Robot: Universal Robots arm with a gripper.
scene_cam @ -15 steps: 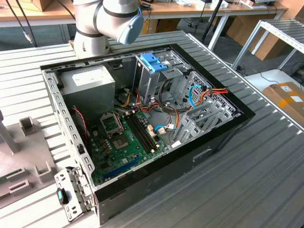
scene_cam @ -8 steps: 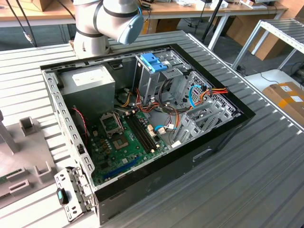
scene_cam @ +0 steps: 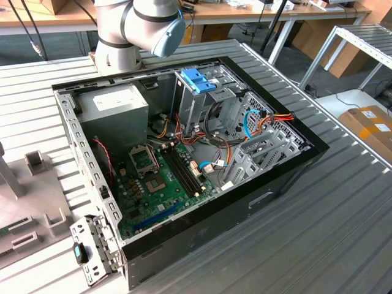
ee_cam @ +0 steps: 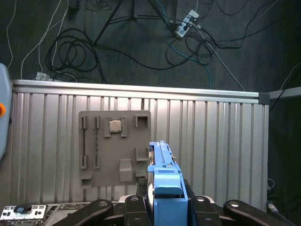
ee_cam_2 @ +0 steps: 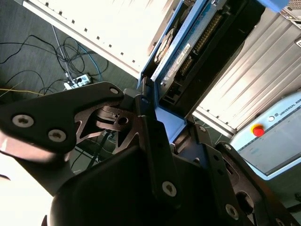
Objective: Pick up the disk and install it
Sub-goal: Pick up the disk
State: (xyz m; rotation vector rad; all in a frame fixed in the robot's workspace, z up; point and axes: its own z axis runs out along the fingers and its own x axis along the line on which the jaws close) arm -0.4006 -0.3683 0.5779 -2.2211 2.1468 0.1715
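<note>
Up off the counter (ee_cam: 216,136), the disk (ee_cam: 162,174) is clamped in the gripper (ee_cam: 165,209), jaws closed narrow on one end and the rest sticking out free past them. In the second wrist view the disk (ee_cam_2: 186,56) is edge-on: blue frame around a grey metal body, with what looks like a row of pins on one face. Likely stiff and fairly heavy for its size, with smooth metal that could slip. The plastic frame is thin and may flex. Shock-sensitive, so no knocks. Best hold looks like the frame's edges or end, as now, not the pin face. In the first wrist view a grey tray (ee_cam: 115,141) lies on the counter under the disk, set back from the counter's edge, with the floor (ee_cam: 141,42) and loose cords beyond. In the exterior view the case (scene_cam: 275,184) lies open mid-counter. The cage (scene_cam: 196,107) with its blue latch (scene_cam: 199,79) is at the far side of the case. Cables (scene_cam: 269,119), orange, red and blue, bunch right beside the cage and likely crowd the way in. Can't tell which bay is free. The board (scene_cam: 165,177) lies in the near half, the supply box (scene_cam: 116,104) in the far corner. The arm (scene_cam: 141,24) rises at the counter's far edge behind the case.
</note>
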